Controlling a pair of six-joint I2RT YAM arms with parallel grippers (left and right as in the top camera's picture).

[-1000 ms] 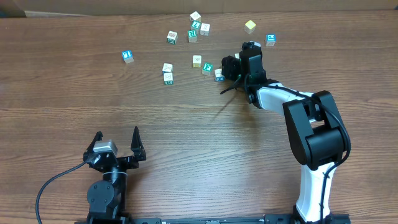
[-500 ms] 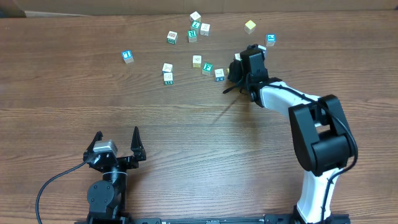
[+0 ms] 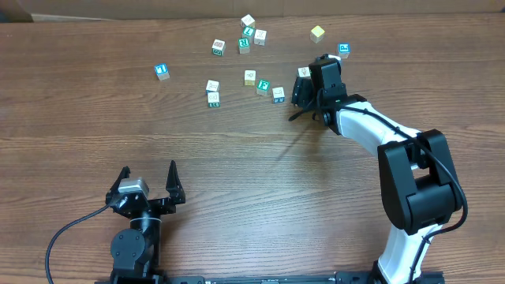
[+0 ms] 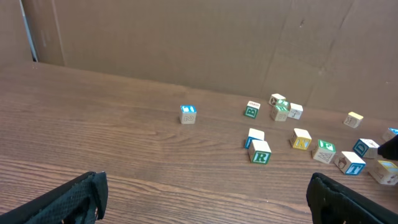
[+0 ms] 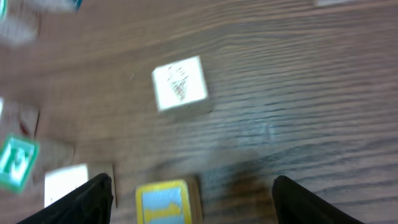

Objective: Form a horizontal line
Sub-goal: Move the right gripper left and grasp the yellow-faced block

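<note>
Right claw [image 5: 189,185] wide apart over dark wood-grain table [image 3: 237,150]; left claw [image 3: 148,169] likewise; cardboard wall [image 4: 186,37] behind

Table [image 3: 79,118] brown, wood-grained; yellow cube [image 3: 317,33]; blue cube [image 3: 162,71].

Soft, even light fell from above on the table [image 3: 237,173], leaving only faint shadows. The overhead picture was crisp. The right wrist view was smeared with blur, the right gripper [image 5: 193,190] dark and soft-edged.
</note>
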